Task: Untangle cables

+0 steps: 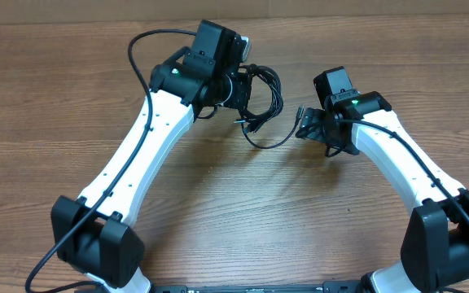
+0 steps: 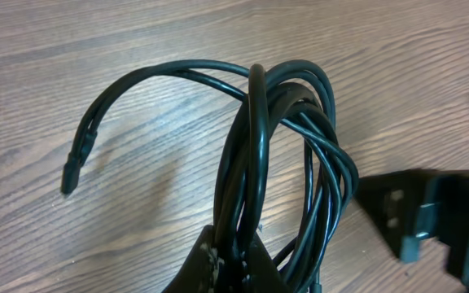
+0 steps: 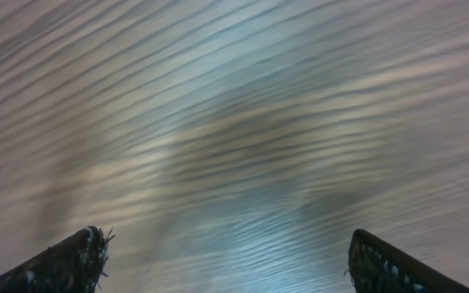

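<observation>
1. Left jaws: together, clamped on several strands of the cables [image 2: 295,122]. The bundle stands directly ahead of the tips as stacked loops.
2. Plug end [image 2: 70,175]: it curves off to the left of the left jaws, unheld, well above the tabletop [image 3: 234,114].
3. Trailing loop [image 1: 269,143]: it sweeps from the bundle toward the right jaws, and its long axis runs roughly between the two arms.
4. Right jaws: wide apart, empty, just beside the loop's far end. Judgement: this free arm is the nearer one for a pull.
5. View difference: the right wrist view shows bare wood only. The overhead view alone shows the loop's offset.
</observation>
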Robot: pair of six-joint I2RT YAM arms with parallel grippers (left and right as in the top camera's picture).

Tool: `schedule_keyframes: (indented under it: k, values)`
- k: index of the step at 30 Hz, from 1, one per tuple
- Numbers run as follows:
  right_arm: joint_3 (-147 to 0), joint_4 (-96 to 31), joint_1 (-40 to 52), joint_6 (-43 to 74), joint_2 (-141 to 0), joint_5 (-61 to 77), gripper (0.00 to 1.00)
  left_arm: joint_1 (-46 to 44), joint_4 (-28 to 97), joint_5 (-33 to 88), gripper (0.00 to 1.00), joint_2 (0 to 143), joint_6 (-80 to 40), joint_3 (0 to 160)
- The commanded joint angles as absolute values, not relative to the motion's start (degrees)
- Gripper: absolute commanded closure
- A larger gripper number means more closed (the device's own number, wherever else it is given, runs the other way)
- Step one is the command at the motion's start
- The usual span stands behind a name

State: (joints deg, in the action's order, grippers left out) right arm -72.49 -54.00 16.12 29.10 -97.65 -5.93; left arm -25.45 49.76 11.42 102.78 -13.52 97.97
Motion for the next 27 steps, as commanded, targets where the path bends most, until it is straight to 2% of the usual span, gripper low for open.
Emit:
schedule_keyframes:
  k: [1,4,5,6,7,9,11,13,18,20,22,25,27]
  values:
    - [-75.35,-54.41,15.33,22.59,-97.62,0.54,0.07,-25.63,50.96,13.08,0.96,101.19,-13.85,98.35]
    - [-78.81,-54.65,13.72,21.74,-97.62,0.32,0.06,-25.63,52.62,12.93,0.96,101.19,-13.67,98.35]
    - [-80.31,-54.57,12.99,21.65,-97.62,1.26,0.00,-25.63,53.17,12.93,0.96,101.19,-13.69,98.35]
    - [-81.82,-54.46,12.34,19.53,-97.62,4.60,0.00,-25.63,53.45,12.91,0.96,101.19,-13.69,98.35]
    - [-83.18,-54.30,11.77,16.47,-97.62,9.41,0.00,-25.63,53.76,12.91,0.96,101.19,-13.69,98.37]
    - [-86.19,-53.52,10.79,5.82,-97.62,33.50,0.00,-25.63,53.54,12.97,0.96,101.19,-13.76,98.37]
    - [-86.26,-53.71,10.81,4.60,-97.65,40.40,0.00,-25.63,53.06,13.21,0.96,101.19,-13.82,98.35]
    - [-86.17,-54.85,11.29,4.60,-97.73,40.12,0.00,-25.63,52.69,13.21,0.96,101.19,-13.98,98.37]
    - [-85.47,-57.34,13.08,4.67,-97.97,27.73,0.01,-25.63,51.13,16.67,0.96,101.19,-13.96,98.37]
    - [-85.45,-57.41,13.52,4.67,-98.08,24.84,0.05,-25.63,50.76,17.17,0.96,101.19,-13.96,98.37]
    - [-85.45,-56.84,13.67,4.67,-98.08,22.44,0.14,-25.63,50.74,17.76,0.96,101.19,-13.98,98.37]
    - [-85.45,-55.61,13.65,4.84,-98.08,20.91,0.39,-25.63,50.83,18.06,0.96,101.19,-13.98,98.37]
    - [-85.45,-54.68,13.67,6.11,-98.10,20.14,0.46,-25.65,50.83,18.13,0.96,101.19,-14.00,98.37]
